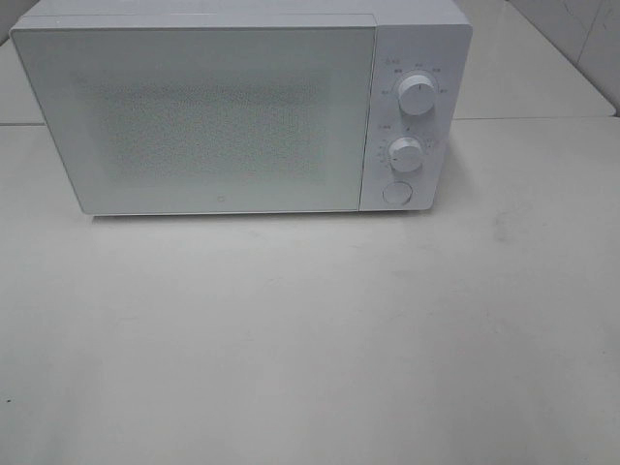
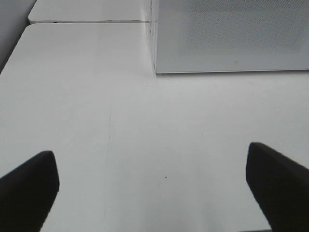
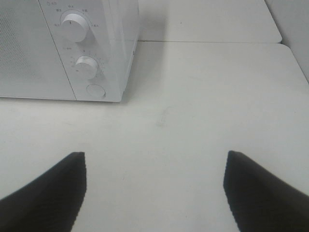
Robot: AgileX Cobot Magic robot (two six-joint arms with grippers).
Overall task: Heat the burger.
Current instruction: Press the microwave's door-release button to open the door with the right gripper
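One left gripper (image 2: pixel 150 154) is hovering over a white table (image 2: pixel 96 121). Its two dark fingers (image 2: pixel 29 188) are spreading wide apart, with only bare tabletop showing between them. Ahead of this gripper and off to its right, one white microwave (image 2: pixel 227 38) is sitting on the table, its near corner well apart from the fingers. A second white tabletop (image 2: pixel 87 12) is butting against the first, farther ahead of the gripper.

From the high camera, the microwave's one door (image 1: pixel 194 116) is sitting shut; its window is frosted and dotted. On the panel to the right of the door, two round knobs are standing one above the other, an upper knob (image 1: pixel 417 95) and a lower knob (image 1: pixel 406 154), with one round button (image 1: pixel 396 193) just beneath them.

One right gripper (image 3: pixel 155 155) is hovering over the table too. Its two dark fingers (image 3: pixel 260 188) are likewise spreading wide and gripping nothing. The knobs and button are lying ahead of this gripper and to its left.

The burger is not showing in any view; it may be sitting behind the frosted door, but the window is too cloudy to tell.
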